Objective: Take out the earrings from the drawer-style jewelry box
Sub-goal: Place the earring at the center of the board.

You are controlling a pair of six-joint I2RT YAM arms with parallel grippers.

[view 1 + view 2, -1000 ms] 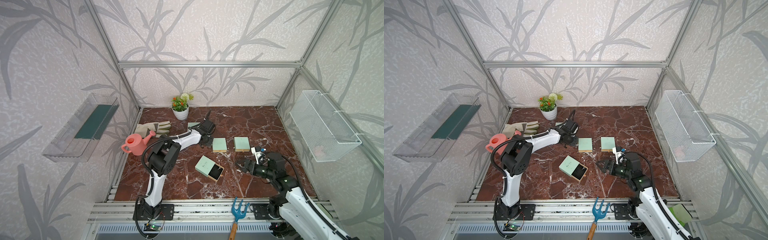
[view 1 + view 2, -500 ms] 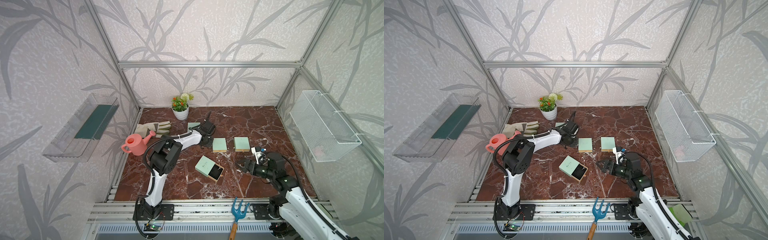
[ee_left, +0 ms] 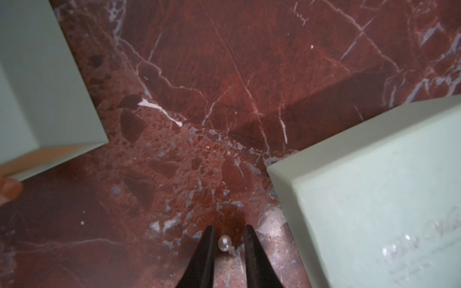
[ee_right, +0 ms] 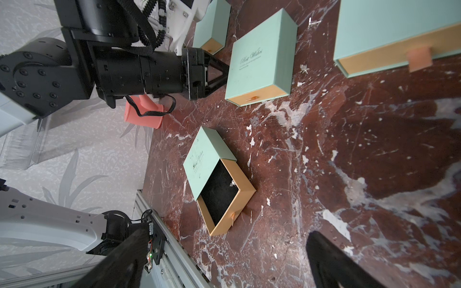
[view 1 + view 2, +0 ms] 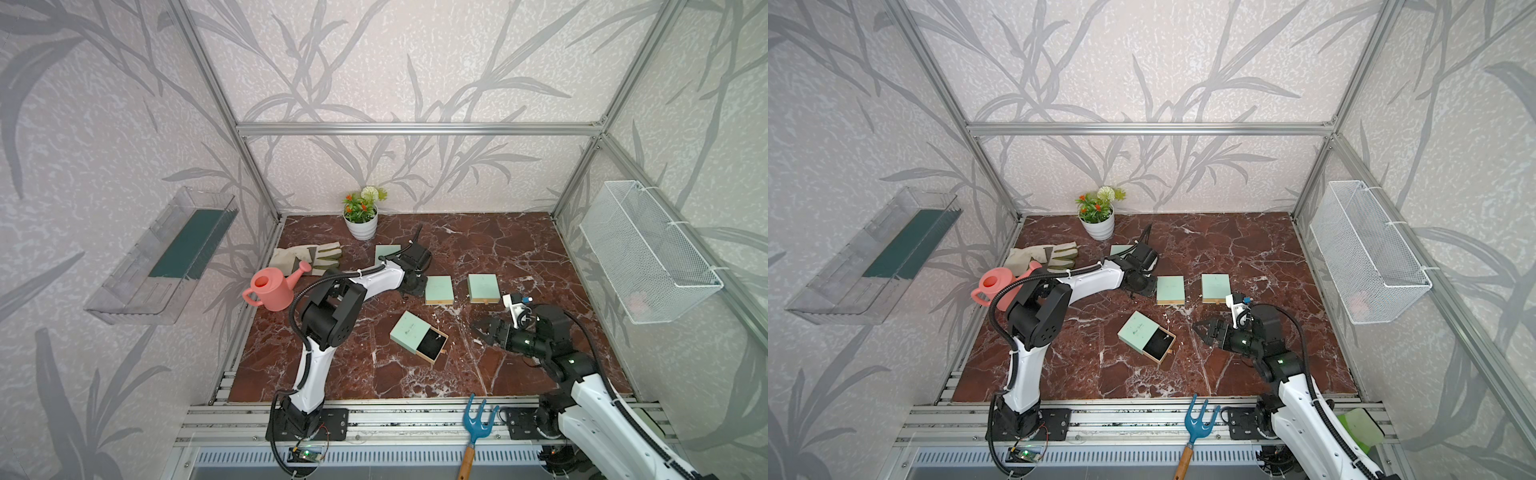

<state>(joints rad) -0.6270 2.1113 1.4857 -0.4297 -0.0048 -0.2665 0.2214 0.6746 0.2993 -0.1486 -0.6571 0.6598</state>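
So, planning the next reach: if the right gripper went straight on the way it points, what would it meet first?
Likely the pulled-out drawer of the open box; the right gripper aims at it across bare table, though depth is unclear.

Marble top (image 5: pixel 519 249) w/ mint boxes (image 5: pixel 439 289)

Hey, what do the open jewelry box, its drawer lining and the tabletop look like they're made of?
Open jewelry box: likely matte mint paper-covered cardboard, with crisp folded edges and printed script. Drawer lining: black, dull, probably velvet or foam. Tabletop: red marble or a marble print, white-veined with sheen.
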